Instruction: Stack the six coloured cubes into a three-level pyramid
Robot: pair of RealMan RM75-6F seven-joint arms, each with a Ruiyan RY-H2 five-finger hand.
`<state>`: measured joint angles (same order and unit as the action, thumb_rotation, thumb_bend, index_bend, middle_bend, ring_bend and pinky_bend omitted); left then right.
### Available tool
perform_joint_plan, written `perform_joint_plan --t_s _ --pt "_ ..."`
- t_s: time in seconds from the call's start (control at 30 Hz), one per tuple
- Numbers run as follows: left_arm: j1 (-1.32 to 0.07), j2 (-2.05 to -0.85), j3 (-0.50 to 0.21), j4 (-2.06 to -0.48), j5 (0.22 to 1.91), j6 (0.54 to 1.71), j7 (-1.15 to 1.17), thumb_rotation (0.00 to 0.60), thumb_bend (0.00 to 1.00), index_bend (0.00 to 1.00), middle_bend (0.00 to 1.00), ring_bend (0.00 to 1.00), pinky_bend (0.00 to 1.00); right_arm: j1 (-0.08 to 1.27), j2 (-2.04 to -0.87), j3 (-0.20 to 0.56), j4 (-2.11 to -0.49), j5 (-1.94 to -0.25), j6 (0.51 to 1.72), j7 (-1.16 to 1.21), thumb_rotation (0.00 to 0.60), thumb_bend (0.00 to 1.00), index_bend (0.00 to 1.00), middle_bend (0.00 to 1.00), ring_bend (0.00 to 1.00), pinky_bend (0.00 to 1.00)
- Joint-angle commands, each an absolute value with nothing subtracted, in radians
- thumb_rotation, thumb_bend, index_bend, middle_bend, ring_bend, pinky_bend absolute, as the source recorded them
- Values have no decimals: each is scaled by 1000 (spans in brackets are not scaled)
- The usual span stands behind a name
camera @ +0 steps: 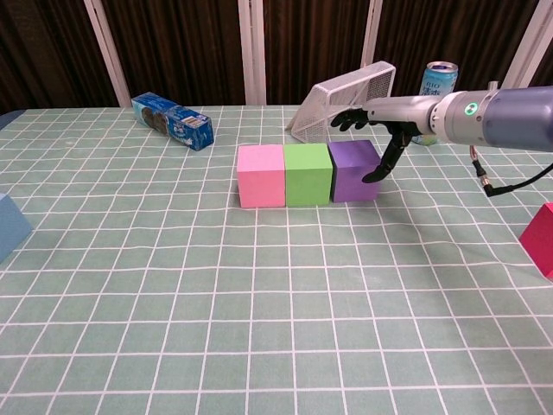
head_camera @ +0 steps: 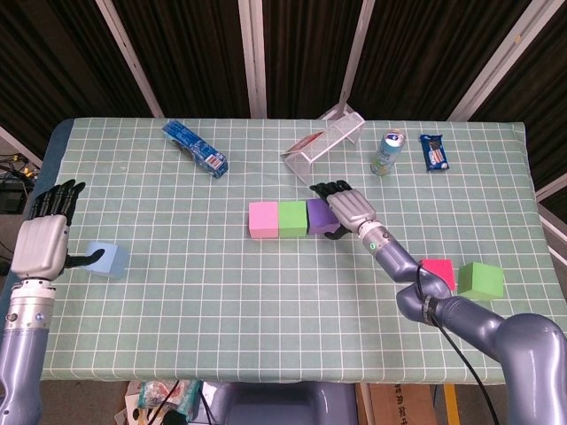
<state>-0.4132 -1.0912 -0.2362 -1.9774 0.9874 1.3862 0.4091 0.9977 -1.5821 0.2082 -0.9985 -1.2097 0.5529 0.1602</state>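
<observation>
Right hand (camera: 378, 138) spread, empty, just beside purple cube (camera: 353, 170) (base row's end); a stray finger could knock it askew.

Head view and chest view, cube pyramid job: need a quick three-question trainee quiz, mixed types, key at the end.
1. True or false: the right hand grips the purple cube.
2. Which cube lies nearest the left hand? A) pink cube B) light blue cube C) red cube
3. Fill in: in the base row, the cube between pink cube and purple is ____.

Key: 1. False, the fingers are spread beside it. 2. B, the light blue cube. 3. The green cube.
</observation>
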Motion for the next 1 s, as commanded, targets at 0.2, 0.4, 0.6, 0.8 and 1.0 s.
perform_joint_plan --t_s 0.2,0.4,0.6,0.8,1.0 --pt "-409 -1084 -233 -1993 1002 1390 404 600 82 0 26 0 50 968 -1551 212 -1081 -1159 586 100 600 261 0 140 80 0" --pt "-409 -1085 -233 -1999 1002 1393 409 600 82 0 26 0 50 972 -1566 225 -1085 -1143 599 88 600 262 0 158 96 0" --pt "-412 -1091 -231 -1993 993 1390 416 600 82 0 26 0 50 980 -1578 233 -1067 -1133 595 84 600 262 0 157 96 0" --pt "-414 -1094 -232 -1983 987 1384 414 600 82 0 26 0 50 983 -1585 233 -1052 -1123 584 79 600 261 0 161 96 0" --pt "-414 -1092 -233 -1981 989 1384 409 600 82 0 26 0 50 984 -1587 231 -1051 -1114 575 70 600 262 0 161 96 0"
